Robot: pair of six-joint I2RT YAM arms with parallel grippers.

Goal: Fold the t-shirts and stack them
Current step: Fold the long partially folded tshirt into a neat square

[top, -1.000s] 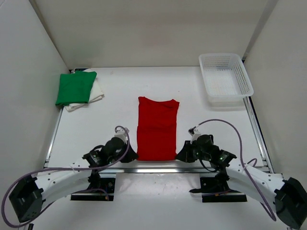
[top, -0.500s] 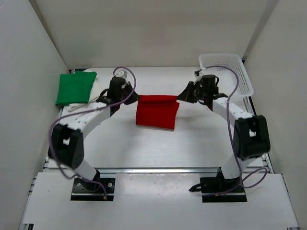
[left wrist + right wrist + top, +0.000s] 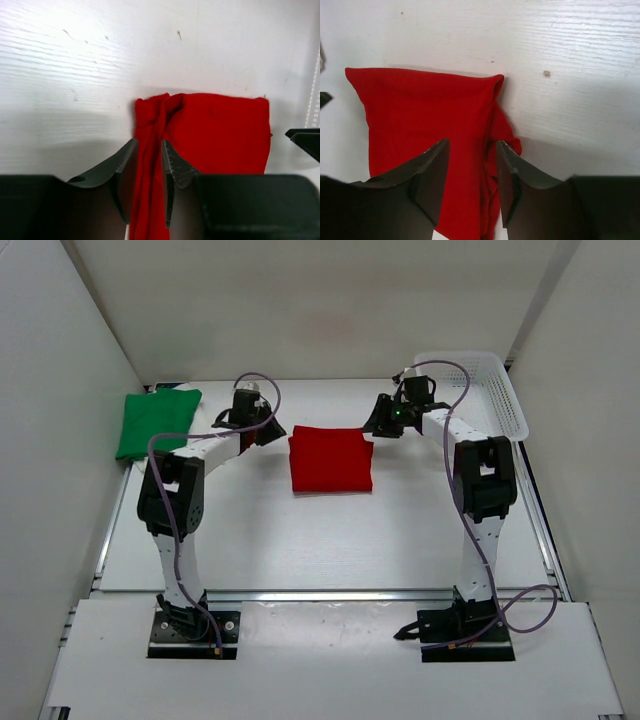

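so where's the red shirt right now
Top view: the red shirt lies folded at the table's far middle, between the left gripper and right gripper.

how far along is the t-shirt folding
Done: green shirt lies folded at far left, and the red shirt is folded mid-table. In hand: left gripper and right gripper straddle its side edges, jaws parted. Left: likely stacking red onto green. White shirt isn't clearly visible.

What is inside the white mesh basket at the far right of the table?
The white mesh basket shows only its own mesh floor. The right arm and cable cover its left edge, so that strip is hidden.
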